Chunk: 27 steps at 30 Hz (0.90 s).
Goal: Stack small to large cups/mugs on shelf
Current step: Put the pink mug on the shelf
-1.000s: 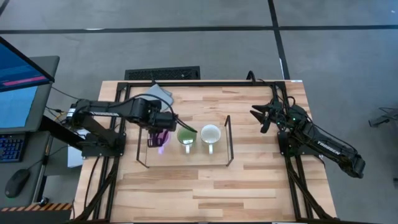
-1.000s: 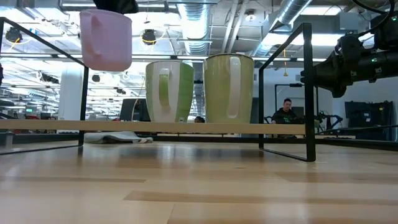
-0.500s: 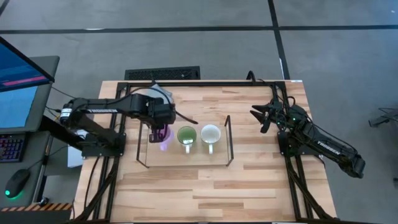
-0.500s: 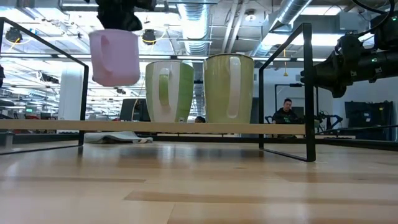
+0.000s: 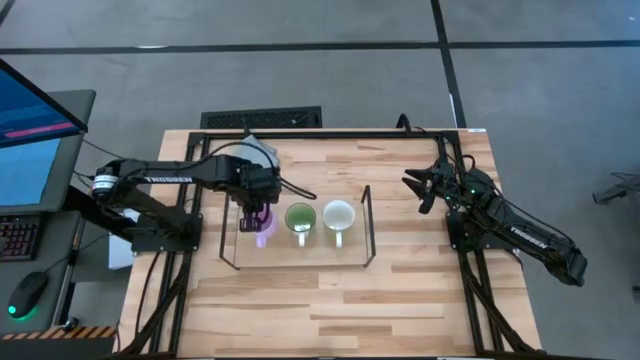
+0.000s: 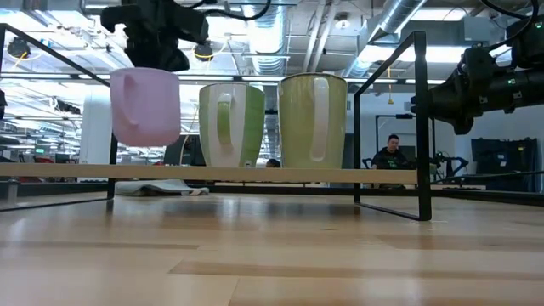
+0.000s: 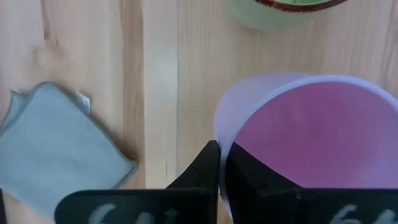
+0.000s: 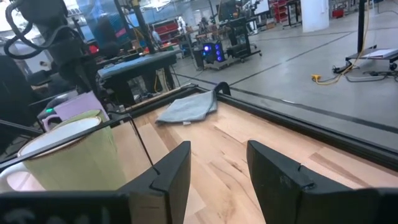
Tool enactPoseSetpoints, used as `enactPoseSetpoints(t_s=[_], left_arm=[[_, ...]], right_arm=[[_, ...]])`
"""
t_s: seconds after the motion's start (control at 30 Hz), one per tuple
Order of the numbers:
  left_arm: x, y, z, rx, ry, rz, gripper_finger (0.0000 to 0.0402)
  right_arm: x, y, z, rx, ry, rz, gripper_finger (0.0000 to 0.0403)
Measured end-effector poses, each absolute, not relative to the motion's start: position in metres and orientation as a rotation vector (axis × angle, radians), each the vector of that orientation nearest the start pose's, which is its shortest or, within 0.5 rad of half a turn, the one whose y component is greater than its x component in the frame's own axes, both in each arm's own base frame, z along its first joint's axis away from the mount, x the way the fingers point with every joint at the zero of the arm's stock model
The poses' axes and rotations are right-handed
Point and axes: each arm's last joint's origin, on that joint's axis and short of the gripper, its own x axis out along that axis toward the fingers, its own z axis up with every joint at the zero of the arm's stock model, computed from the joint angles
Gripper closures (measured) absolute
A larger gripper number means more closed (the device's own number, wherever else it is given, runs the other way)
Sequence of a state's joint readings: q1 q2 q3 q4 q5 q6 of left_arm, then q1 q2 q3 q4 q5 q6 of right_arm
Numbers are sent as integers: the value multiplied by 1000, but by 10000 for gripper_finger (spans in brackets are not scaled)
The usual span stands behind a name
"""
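Held by my shut left gripper [image 5: 255, 200], the light purple mug [image 5: 263, 223] hangs over the left part of the wire shelf [image 5: 368, 228]. In the low view the purple mug [image 6: 146, 106] is a little above the shelf's board [image 6: 51, 171], beside the green mug [image 6: 231, 125]. The green mug [image 5: 300, 218] and the cream-white mug [image 5: 338, 215] stand upright on the shelf, bases down. My right gripper [image 5: 424, 186] waits open at the table's right side, away from the mugs. My left gripper holds the purple mug by its rim wall [image 7: 219, 134], one finger inside the cup [image 7: 249, 177] and one outside [image 7: 204, 169]. The fingers come from above, pointing down. The mug hangs below them, mouth up and slightly tilted, clear of the shelf.
A grey folded cloth [image 5: 258, 150] lies on the table behind the shelf at the far left. The shelf's upright wire ends [image 6: 421, 127] rise at both sides of the mugs. Bare wood lies in front of the shelf and to its right.
My left gripper has come down toward the shelf with the purple mug, staying shut on it. The mug now hangs level with the two standing mugs, still clear of the board.
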State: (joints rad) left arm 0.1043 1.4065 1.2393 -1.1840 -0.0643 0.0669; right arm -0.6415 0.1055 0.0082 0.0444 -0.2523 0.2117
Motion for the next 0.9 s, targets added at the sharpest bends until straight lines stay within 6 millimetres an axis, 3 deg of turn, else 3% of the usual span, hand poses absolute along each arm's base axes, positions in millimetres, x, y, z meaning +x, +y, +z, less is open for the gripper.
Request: enactPoseSetpoints(t_s=[0.5, 0.9], left_arm=[[251, 40, 275, -19, 1321, 87, 401], [260, 45, 258, -54, 1391, 63, 401]], right_arm=[[87, -56, 162, 256, 1, -393, 225], [87, -56, 162, 256, 5, -393, 225]])
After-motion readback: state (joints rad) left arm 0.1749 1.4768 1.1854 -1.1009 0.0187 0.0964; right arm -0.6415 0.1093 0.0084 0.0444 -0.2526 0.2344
